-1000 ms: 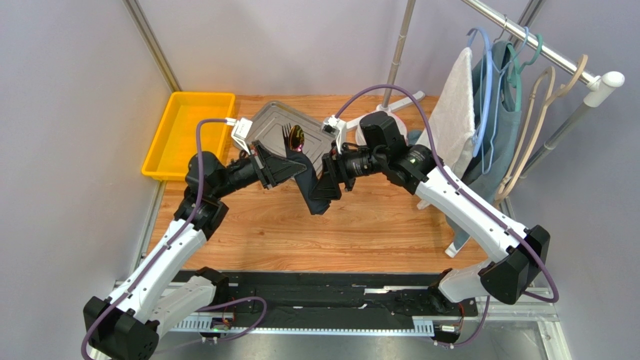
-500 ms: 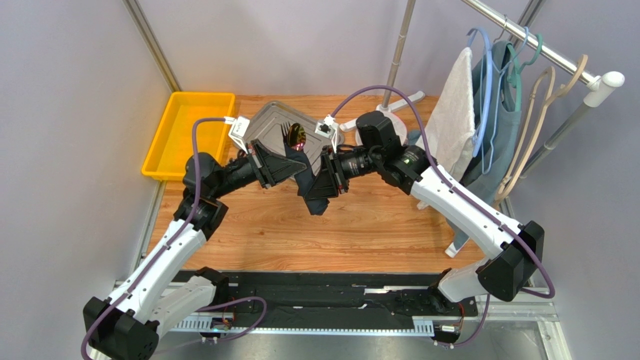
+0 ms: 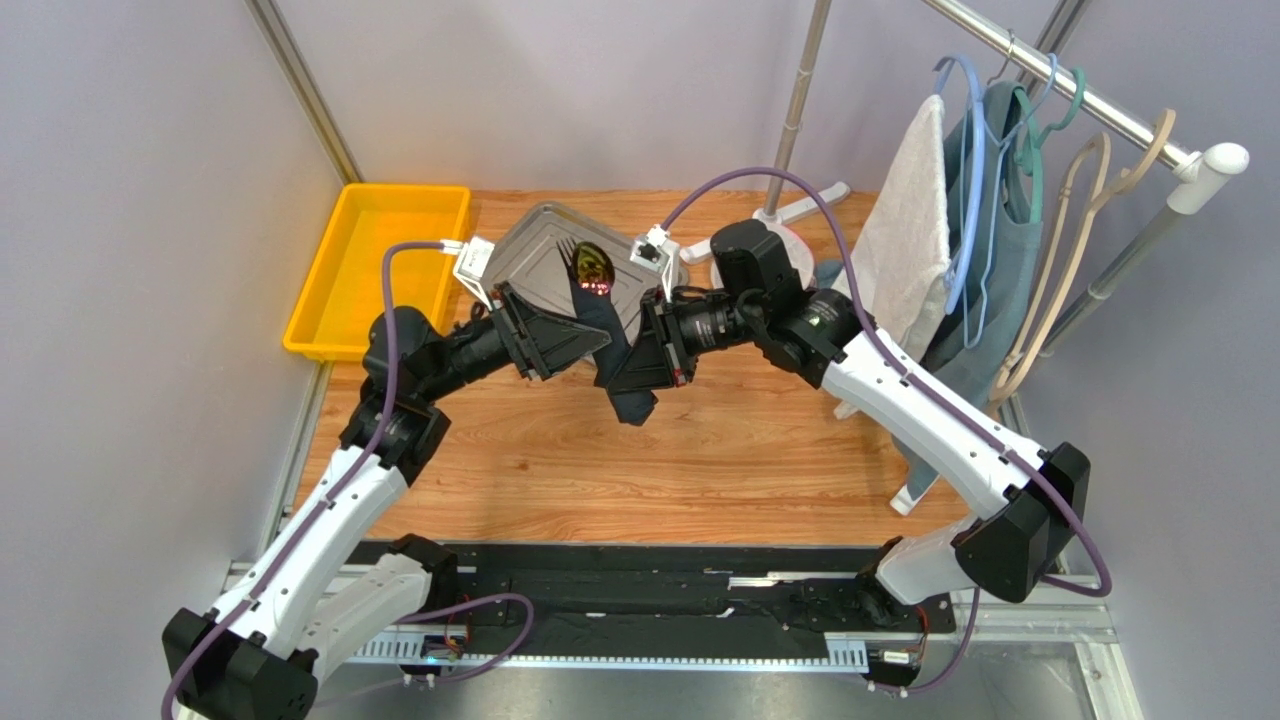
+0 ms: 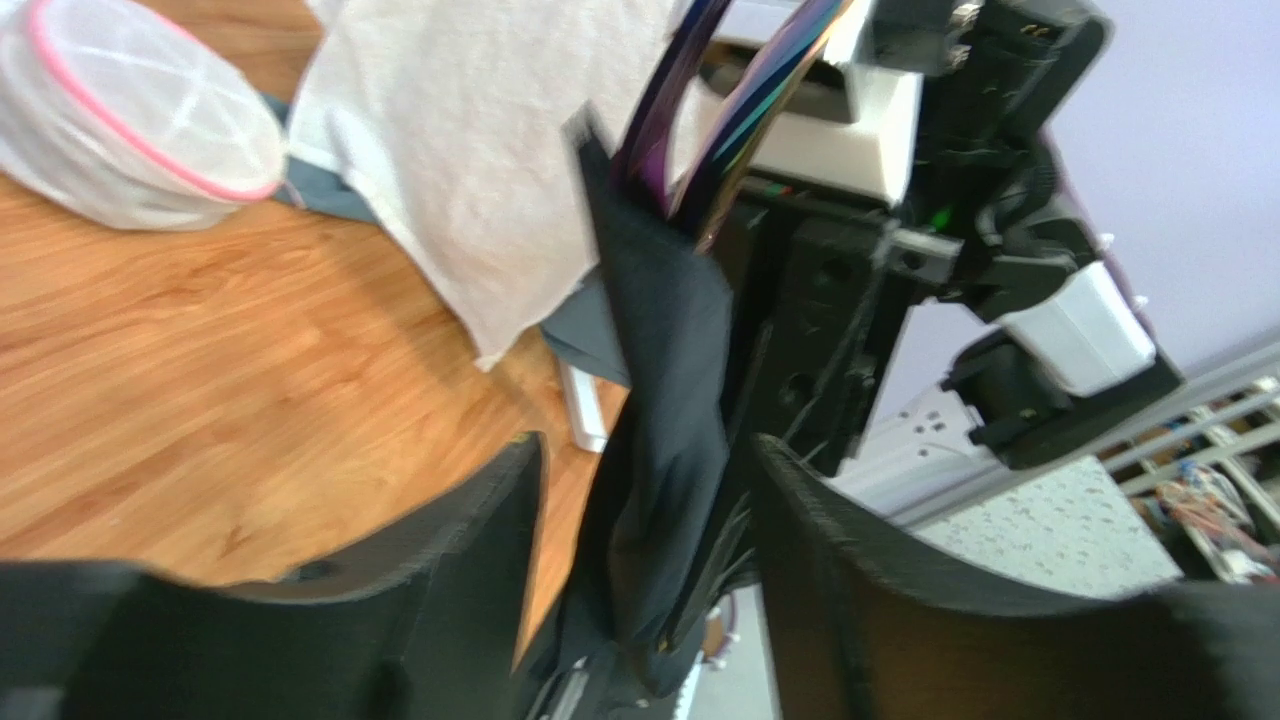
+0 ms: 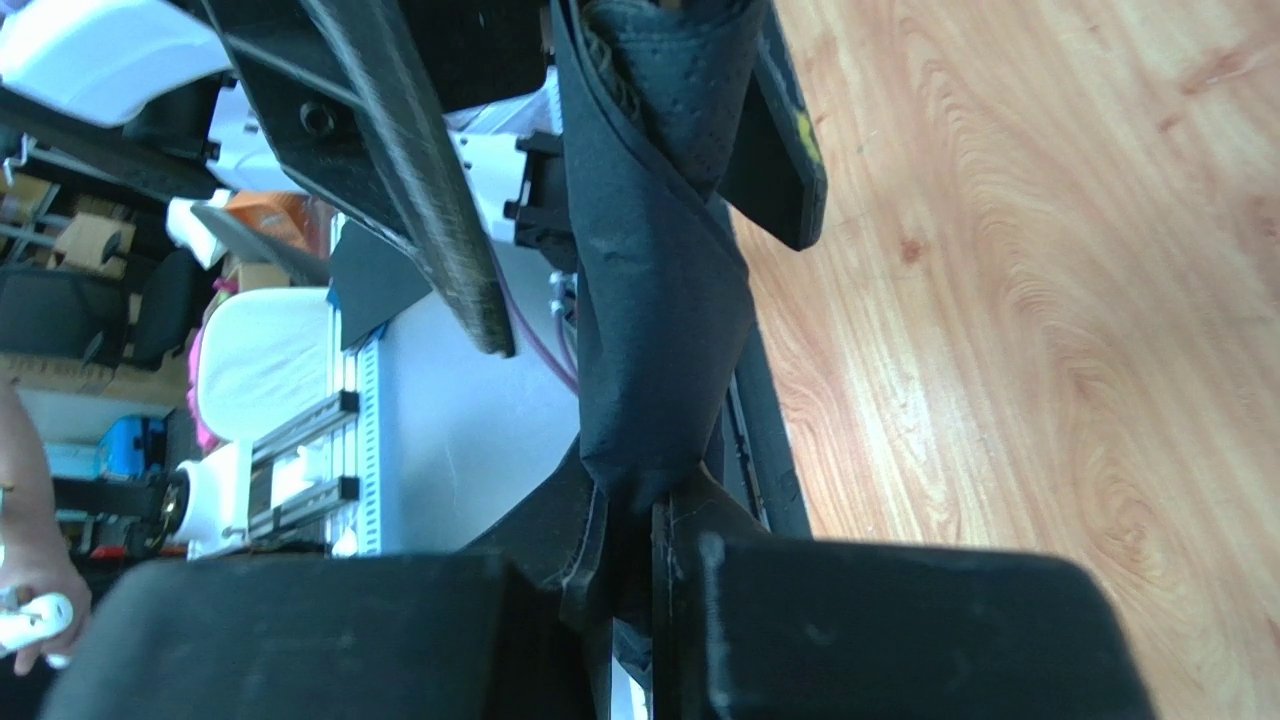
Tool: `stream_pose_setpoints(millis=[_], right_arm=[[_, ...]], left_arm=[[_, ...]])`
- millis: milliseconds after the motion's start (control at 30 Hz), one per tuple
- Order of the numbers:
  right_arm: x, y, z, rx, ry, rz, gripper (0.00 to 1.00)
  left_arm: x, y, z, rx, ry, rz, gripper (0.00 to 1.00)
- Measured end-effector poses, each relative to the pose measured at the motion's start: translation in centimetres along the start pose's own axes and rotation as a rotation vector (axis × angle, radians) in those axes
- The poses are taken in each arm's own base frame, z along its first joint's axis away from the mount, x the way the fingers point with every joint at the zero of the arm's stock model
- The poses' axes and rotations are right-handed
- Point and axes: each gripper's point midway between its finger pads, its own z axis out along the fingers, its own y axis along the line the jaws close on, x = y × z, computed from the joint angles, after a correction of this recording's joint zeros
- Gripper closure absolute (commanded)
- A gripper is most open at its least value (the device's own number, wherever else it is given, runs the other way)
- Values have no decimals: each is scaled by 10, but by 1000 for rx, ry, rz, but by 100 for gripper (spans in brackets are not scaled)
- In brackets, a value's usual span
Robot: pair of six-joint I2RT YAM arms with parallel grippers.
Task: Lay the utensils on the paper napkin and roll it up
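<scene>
The paper napkin [image 3: 627,393] is a dark narrow roll held upright above the wooden table, between my two grippers. Out of its top stick the spoon's gold bowl [image 3: 592,267] and the fork's tines [image 3: 571,257]; in the left wrist view their purple and iridescent handles [image 4: 714,105] rise from the roll [image 4: 661,390]. My right gripper [image 5: 655,528] is shut on the roll's lower end [image 5: 661,300]. The left gripper [image 4: 646,458] stands open, its fingers [image 4: 451,555] on either side of the roll without touching it.
A grey metal tray [image 3: 526,248] lies behind the grippers, and a yellow bin [image 3: 376,263] sits at the back left. On the right, a clothes rack carries a white towel [image 3: 909,210] and hangers. A white mesh bag [image 4: 135,135] lies on the table.
My left gripper has opened and let go of the roll. The right gripper has shut on it. Both arms and the roll have shifted slightly left.
</scene>
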Motion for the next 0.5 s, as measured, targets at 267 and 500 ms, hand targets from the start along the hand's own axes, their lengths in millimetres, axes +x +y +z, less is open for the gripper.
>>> stream_pose_setpoints(millis=[267,500], right_arm=[[-20,1,-6,31,-47,-10,100],[-23,2,-3,20,-54,18,100]], left_arm=[[3,18,-6,-63,2,-55,27],[11,11,0,23,53,-139,29]])
